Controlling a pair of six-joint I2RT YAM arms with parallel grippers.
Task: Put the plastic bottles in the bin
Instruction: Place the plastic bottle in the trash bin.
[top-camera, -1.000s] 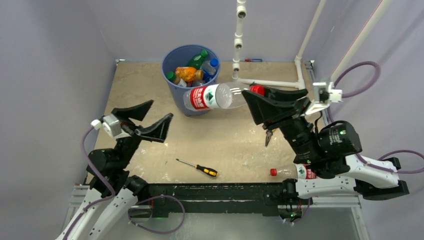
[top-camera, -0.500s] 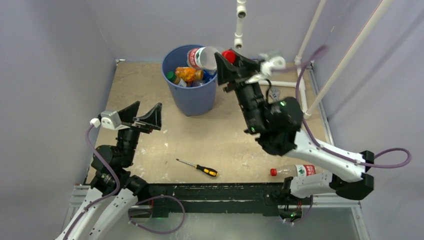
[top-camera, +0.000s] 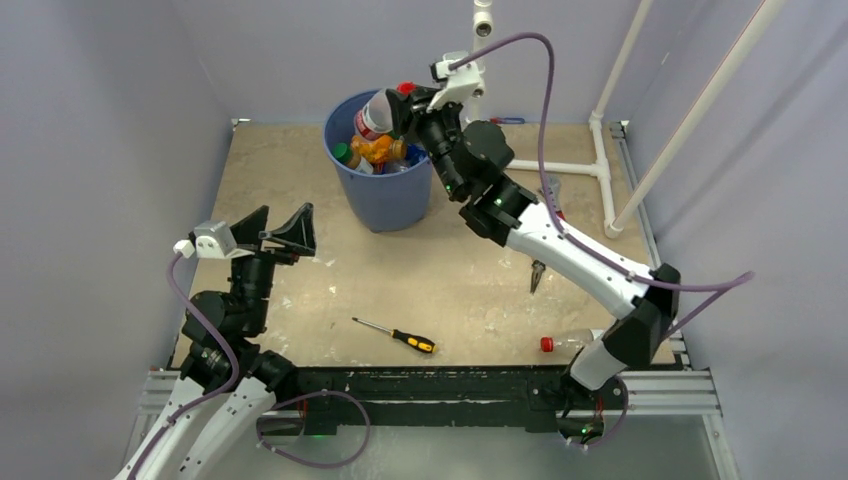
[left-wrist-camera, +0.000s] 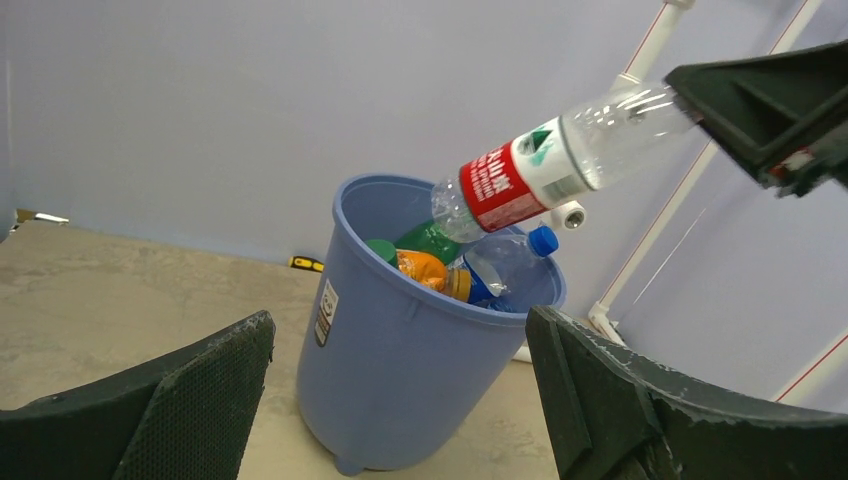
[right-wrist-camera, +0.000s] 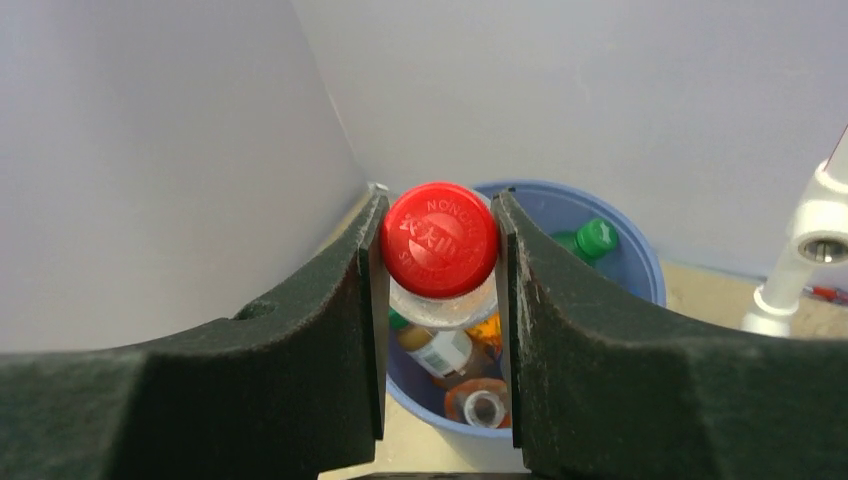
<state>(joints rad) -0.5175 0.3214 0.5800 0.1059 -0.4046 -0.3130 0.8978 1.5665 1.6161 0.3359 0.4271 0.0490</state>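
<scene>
The blue bin (top-camera: 383, 196) stands at the back middle of the table and holds several bottles, orange, green and blue-capped. My right gripper (top-camera: 404, 101) is above the bin's rim, shut on the red cap (right-wrist-camera: 440, 238) of a clear bottle with a red label (top-camera: 374, 116). That bottle hangs tilted, its base over the bin's opening, as the left wrist view (left-wrist-camera: 520, 175) shows. Another clear red-capped bottle (top-camera: 582, 343) lies at the front right, partly behind my right arm. My left gripper (top-camera: 277, 226) is open and empty, facing the bin (left-wrist-camera: 400, 350) from the left front.
A yellow-and-black screwdriver (top-camera: 396, 335) lies near the front edge. A dark hand tool (top-camera: 537, 274) lies right of centre. A white pipe frame (top-camera: 560, 166) stands at the back right. A small tool (top-camera: 508, 121) lies by the back wall.
My right arm has swung the red-label bottle from over the middle of the table down to the bin and tipped it base-down. My left gripper has shifted slightly left.
</scene>
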